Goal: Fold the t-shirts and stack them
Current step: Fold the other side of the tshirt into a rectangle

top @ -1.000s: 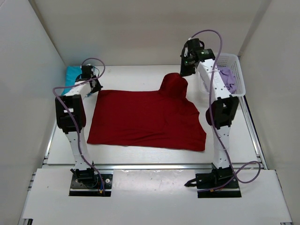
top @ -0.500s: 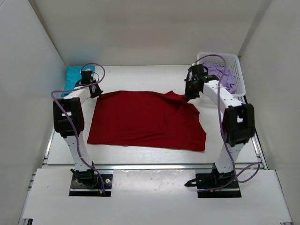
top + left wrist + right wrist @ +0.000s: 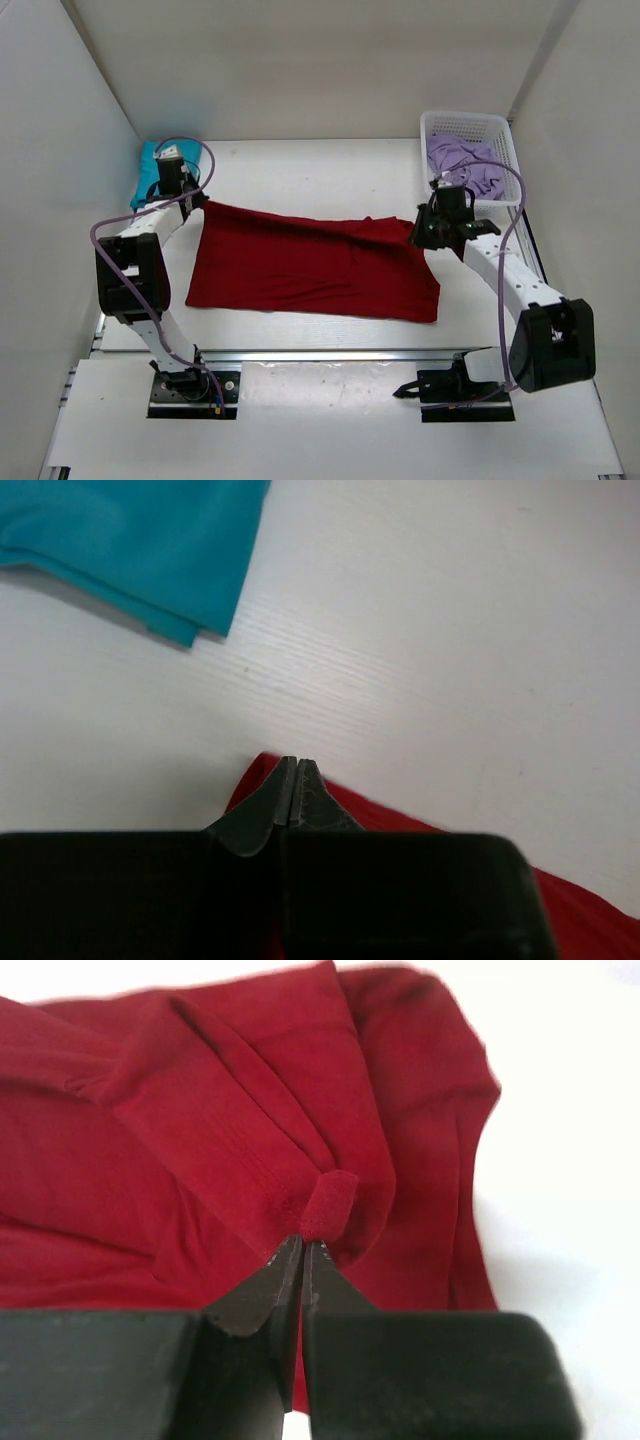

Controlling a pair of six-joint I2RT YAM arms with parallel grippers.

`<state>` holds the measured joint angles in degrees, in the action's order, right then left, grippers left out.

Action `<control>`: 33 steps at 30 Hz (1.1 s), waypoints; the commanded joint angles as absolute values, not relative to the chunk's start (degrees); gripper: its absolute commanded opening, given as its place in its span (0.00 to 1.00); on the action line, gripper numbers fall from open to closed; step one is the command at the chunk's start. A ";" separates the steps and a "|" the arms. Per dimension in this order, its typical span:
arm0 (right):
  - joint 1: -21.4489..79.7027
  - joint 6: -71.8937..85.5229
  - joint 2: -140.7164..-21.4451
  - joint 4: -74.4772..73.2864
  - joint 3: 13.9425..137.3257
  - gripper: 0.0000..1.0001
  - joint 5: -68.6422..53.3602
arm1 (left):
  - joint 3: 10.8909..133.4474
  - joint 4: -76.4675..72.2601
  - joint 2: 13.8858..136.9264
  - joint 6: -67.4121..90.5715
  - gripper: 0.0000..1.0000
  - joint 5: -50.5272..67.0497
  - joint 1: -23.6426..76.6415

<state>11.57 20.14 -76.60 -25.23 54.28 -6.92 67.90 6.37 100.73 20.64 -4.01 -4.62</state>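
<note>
The dark red t-shirt (image 3: 310, 262) lies spread on the table with its far edge held up between my grippers. My left gripper (image 3: 188, 198) is shut on its far left corner (image 3: 262, 772). My right gripper (image 3: 420, 234) is shut on a pinch of its far right edge (image 3: 330, 1205). The teal t-shirt (image 3: 150, 165) lies folded at the far left, also in the left wrist view (image 3: 130, 540). The lilac t-shirt (image 3: 465, 165) lies crumpled in the white basket (image 3: 505, 140).
The basket stands at the far right corner by the right wall. White walls close in the table on the left, far and right sides. Bare table (image 3: 310, 170) lies between the teal shirt and the basket.
My right gripper has lowered and pulled the raised far right part of the red shirt toward the near side. The far edge now is held up between my grippers. My left gripper shifted slightly with its corner.
</note>
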 commanded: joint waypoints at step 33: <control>1.75 33.05 -42.71 -10.54 15.12 0.04 -13.45 | 47.72 11.68 84.81 25.22 0.24 -5.11 -8.77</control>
